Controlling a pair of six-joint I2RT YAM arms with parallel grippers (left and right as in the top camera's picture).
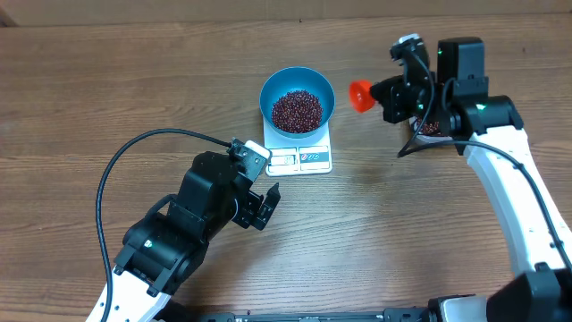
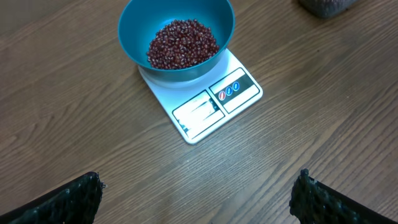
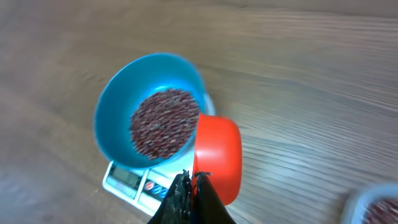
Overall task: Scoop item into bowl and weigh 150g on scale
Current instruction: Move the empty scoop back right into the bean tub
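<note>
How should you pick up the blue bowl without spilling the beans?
Probably pinch the bowl by its rim, from straight above, squeezing the wall inside and out. It stands upright on the scale, looks too wide to span, and the beans lie low, leaving the wall bare.

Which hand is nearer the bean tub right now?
Right. The right hand, shut on the red scoop, is just beside the tub; the open left hand is far off, beyond the scale.
</note>
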